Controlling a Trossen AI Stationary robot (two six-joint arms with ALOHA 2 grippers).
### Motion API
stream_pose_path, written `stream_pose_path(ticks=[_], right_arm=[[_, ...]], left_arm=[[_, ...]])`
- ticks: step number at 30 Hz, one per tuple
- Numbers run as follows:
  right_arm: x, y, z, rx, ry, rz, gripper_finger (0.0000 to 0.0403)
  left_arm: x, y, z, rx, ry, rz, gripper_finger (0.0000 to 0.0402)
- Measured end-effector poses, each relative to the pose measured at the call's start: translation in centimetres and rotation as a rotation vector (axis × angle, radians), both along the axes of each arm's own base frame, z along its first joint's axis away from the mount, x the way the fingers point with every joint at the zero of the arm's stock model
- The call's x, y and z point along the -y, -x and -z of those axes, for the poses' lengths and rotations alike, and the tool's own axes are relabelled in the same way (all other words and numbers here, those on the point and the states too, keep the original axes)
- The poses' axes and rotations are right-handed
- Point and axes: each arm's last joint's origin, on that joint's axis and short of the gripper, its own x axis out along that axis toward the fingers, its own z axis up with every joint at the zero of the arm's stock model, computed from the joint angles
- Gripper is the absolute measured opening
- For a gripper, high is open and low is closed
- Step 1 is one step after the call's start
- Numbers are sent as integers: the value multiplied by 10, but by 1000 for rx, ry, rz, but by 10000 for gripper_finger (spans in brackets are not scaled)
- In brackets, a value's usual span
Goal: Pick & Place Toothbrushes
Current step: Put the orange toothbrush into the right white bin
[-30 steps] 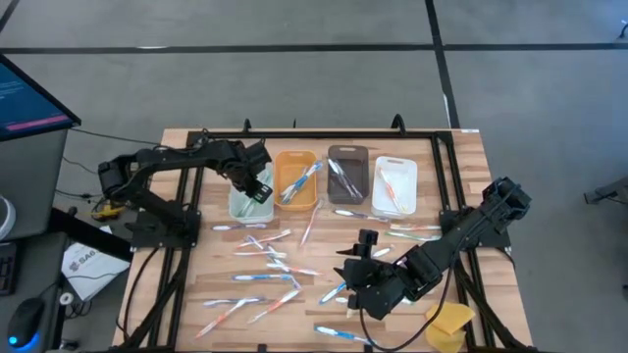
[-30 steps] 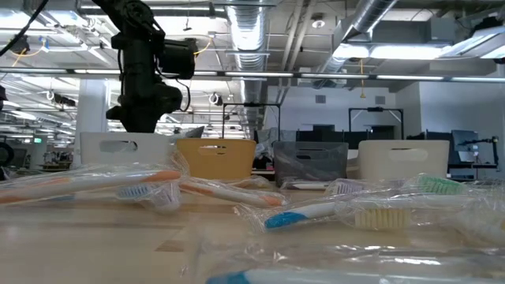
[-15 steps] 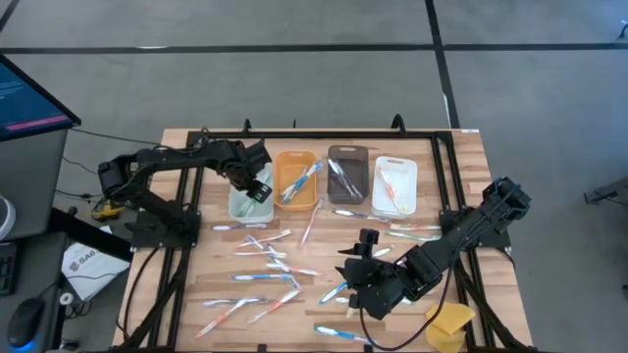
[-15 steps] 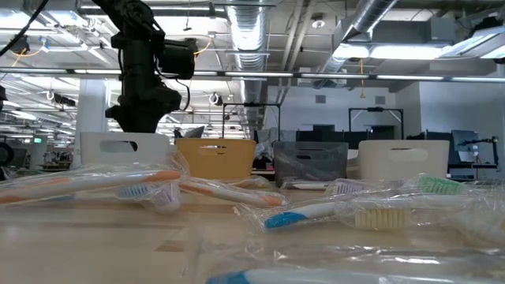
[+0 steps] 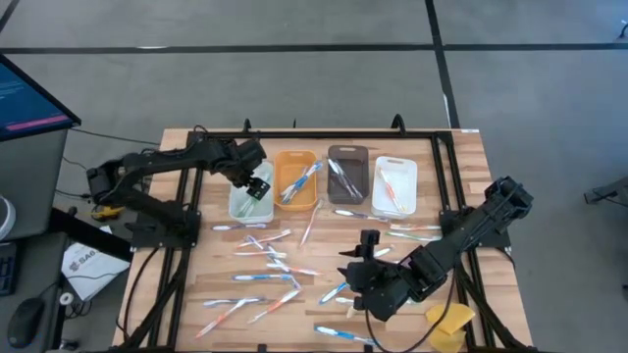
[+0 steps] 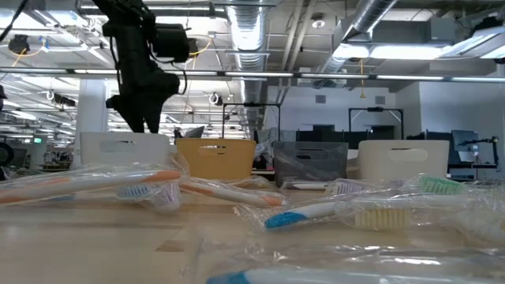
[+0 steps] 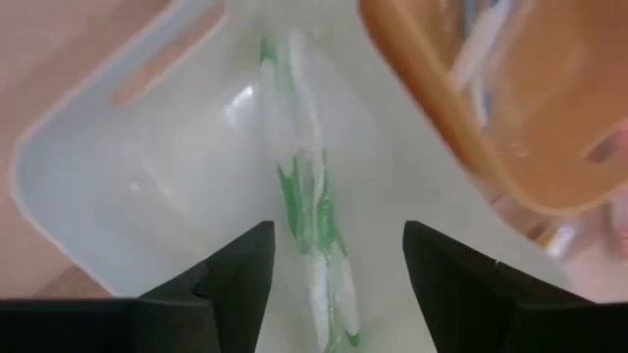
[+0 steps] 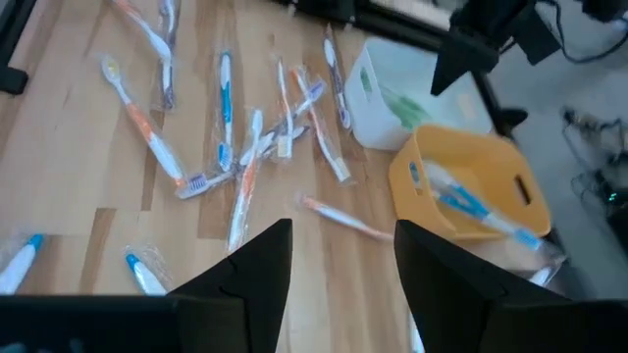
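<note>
A green toothbrush [image 7: 312, 221] in a clear wrapper lies flat on the floor of the pale bin [image 7: 108, 176], the far-left bin [image 5: 242, 208] of the row. My left gripper [image 7: 334, 240] hangs open just above it, fingers on either side and touching nothing; the high view shows it [image 5: 257, 186] over that bin. Several wrapped toothbrushes [image 5: 265, 265] lie loose on the wooden table. My right gripper [image 5: 356, 258] hovers open over the table's middle right with nothing between its fingers [image 8: 339, 245].
Beside the pale bin stand an orange bin [image 5: 295, 180], a grey bin [image 5: 345, 175] and a white bin [image 5: 394, 185], each holding toothbrushes. A yellow lump [image 5: 448, 323] lies at the near right corner. More toothbrushes [image 8: 245, 147] lie between my right gripper and the bins.
My left gripper has opened and risen straight up from the pale bin. The green toothbrush stays lying in that bin. My right arm has kept its place.
</note>
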Motion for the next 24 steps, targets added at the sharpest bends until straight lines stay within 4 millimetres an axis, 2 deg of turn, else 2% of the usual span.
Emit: stream_pose_path(ticks=[6,14,19,24], right_arm=[[7,17,-24,49,25,-7,177],[39,56,-58,37,-10,26,171],[53,77,-63,-53,-104,56,166],[55,83,-59,-140,-198,80,164]], left_arm=[[6,13,-28,145,-76,0,222],[14,27,-60,346,-180,0,219],[21,30,-68,394,-203,22,221],[29,26,-70,413,-201,64,221]])
